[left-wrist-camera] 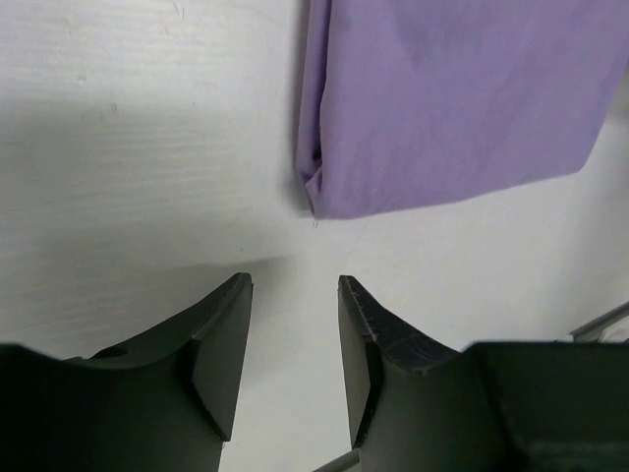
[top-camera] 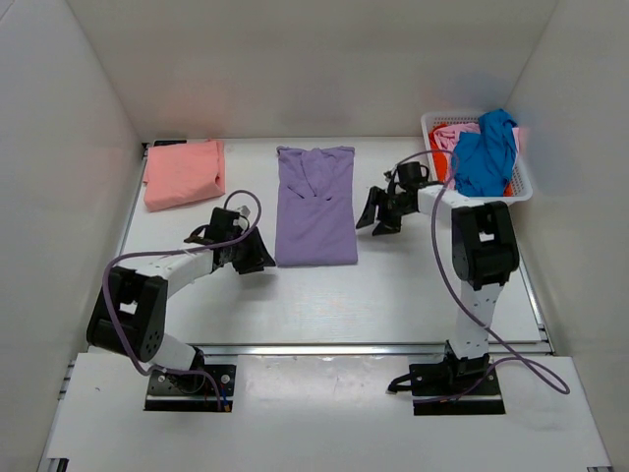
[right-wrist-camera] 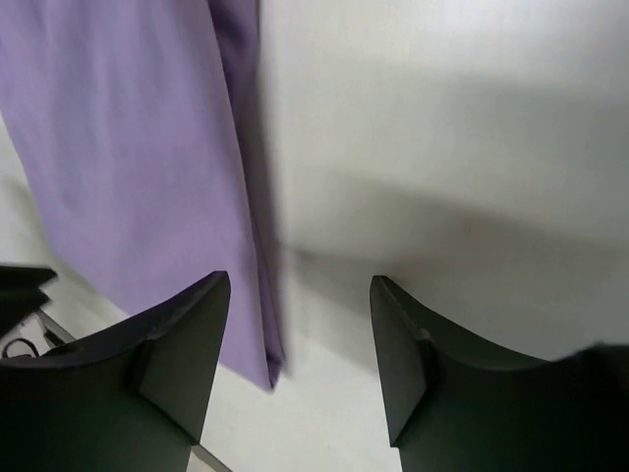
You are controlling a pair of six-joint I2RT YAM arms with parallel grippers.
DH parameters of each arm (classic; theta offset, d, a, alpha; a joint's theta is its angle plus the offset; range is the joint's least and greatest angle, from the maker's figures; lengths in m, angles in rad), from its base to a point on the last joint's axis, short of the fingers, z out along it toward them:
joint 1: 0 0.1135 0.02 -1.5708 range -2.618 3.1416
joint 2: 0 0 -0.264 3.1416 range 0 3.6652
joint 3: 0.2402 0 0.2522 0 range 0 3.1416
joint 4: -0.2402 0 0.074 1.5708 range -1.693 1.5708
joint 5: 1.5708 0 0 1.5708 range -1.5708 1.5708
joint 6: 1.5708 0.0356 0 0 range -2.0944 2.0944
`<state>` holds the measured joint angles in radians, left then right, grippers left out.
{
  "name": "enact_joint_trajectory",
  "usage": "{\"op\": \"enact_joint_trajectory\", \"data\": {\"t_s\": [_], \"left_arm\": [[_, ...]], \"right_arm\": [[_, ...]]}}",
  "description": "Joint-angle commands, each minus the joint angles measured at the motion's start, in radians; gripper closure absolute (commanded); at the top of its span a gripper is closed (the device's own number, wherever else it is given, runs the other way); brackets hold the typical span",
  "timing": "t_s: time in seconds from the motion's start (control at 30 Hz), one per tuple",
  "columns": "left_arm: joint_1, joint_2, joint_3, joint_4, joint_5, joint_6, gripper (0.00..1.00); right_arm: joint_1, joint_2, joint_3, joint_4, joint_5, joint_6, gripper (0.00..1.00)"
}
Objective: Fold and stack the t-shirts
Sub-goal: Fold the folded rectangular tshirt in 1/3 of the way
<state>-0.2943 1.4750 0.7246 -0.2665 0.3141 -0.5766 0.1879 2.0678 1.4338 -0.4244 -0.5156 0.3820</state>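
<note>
White walls enclose one white table (top-camera: 413, 285) carrying five t-shirts. One lavender t-shirt (top-camera: 314, 206) lies folded flat at the centre. One salmon-pink t-shirt (top-camera: 183, 173) lies folded at the far left. One white basket (top-camera: 432, 120) at the far right holds three: one blue t-shirt (top-camera: 485, 155), one orange-red t-shirt (top-camera: 439, 160) and one pink t-shirt (top-camera: 462, 129). Two hands flank the lavender t-shirt: left hand (top-camera: 254, 258) by its near-left corner, right hand (top-camera: 377, 218) beside its right edge. Both are spread, gripping nothing.
</note>
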Motion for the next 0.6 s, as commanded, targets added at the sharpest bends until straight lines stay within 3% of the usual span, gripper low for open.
{"op": "enact_joint_trajectory", "data": {"t_s": [0.0,0.23,0.57], "left_arm": [[-0.015,-0.033,-0.004,0.065,-0.067,-0.069,0.48],[-0.054,0.048,-0.024,0.164,-0.064,-0.161,0.45],[-0.089,0.111,-0.062,0.325,-0.124,-0.304,0.47]], "right_arm": [[0.027,-0.145,-0.184,0.102,0.043,0.04,0.43],[0.07,-0.334,-0.518,0.317,-0.001,0.19,0.41],[0.127,-0.315,-0.616,0.475,-0.037,0.304,0.4]]}}
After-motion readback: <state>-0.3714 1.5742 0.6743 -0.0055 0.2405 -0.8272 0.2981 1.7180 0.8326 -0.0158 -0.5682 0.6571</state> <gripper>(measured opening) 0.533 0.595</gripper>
